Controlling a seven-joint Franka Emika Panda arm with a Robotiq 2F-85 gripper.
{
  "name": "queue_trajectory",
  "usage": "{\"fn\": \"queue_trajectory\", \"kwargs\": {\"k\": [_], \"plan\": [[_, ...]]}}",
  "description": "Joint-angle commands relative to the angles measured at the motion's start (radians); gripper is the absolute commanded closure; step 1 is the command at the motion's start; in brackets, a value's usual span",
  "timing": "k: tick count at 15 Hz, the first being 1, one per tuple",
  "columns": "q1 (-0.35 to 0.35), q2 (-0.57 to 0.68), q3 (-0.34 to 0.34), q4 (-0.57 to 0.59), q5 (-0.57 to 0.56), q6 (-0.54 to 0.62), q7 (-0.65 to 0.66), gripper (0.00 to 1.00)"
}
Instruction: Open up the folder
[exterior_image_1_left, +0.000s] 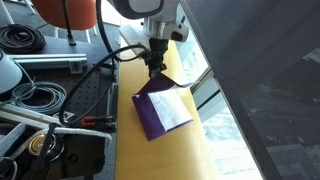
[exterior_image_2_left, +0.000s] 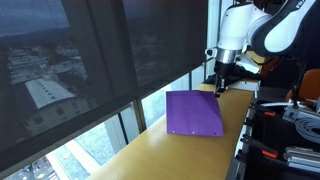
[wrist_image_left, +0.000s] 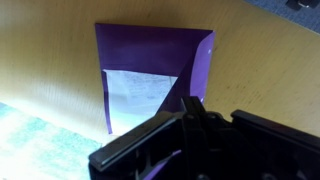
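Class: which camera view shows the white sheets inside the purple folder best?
The wrist view: the white sheets lie close and large inside the part-opened folder. In an exterior view they are a small pale patch; in an exterior view only the purple cover shows.
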Motion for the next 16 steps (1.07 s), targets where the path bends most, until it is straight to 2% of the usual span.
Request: {"fn": "queue_trajectory", "kwargs": {"k": [1,4,9,16], "plan": [[0.036,-0.085,-0.01,-0.073,-0.172,0.022,0.075,1.0],[0.07,-0.133,0.032,-0.127,-0.235,0.037,0.112,1.0],[0.135,-0.146,0.103,-0.17,-0.222,0.063,0.152,1.0],[0.114,-0.089,0.075,-0.158,-0.211,0.082,0.106,1.0]]}}
